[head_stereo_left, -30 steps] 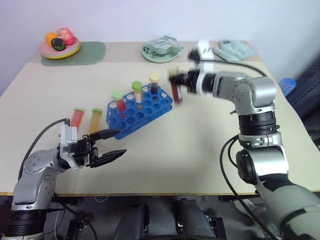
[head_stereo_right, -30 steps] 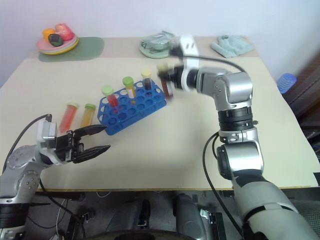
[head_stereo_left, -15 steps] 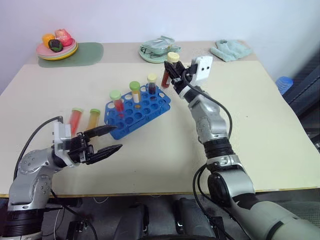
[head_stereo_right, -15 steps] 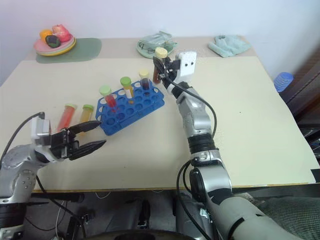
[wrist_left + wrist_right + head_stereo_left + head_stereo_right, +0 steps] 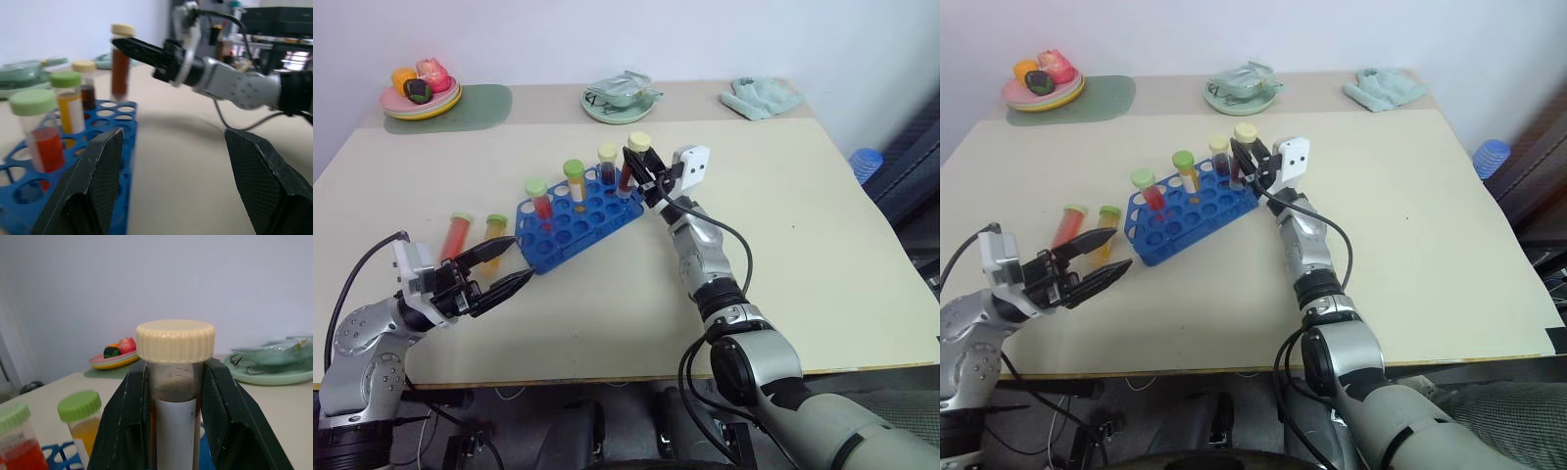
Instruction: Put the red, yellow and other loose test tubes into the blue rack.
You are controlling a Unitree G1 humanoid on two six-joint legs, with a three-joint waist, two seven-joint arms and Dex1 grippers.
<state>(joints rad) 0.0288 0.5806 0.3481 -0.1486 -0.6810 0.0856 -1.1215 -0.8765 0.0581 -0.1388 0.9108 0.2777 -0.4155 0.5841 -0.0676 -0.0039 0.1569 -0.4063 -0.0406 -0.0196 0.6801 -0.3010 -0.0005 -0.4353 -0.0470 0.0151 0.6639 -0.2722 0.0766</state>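
The blue rack (image 5: 576, 223) lies mid-table and holds three upright tubes: red (image 5: 540, 201), yellow (image 5: 575, 182) and dark brown (image 5: 608, 164). My right gripper (image 5: 636, 160) is shut on a fourth, a brown test tube with a cream cap (image 5: 175, 382). It holds that tube upright, the lower end just over the rack's far right corner. Two loose test tubes lie on the table left of the rack, one red (image 5: 457, 235) and one orange-yellow (image 5: 494, 233), both green-capped. My left gripper (image 5: 505, 266) hovers open just in front of them, pointing at the rack.
Along the far edge sit a plate of fruit (image 5: 419, 93) on a green mat (image 5: 481, 100), a green dish with a bag (image 5: 621, 97) and a folded cloth (image 5: 762, 98). A blue object (image 5: 865, 163) stands beyond the table's right side.
My right gripper has edged down and in with the brown tube, from just off the rack's far right corner to just over it. The left gripper has barely shifted.
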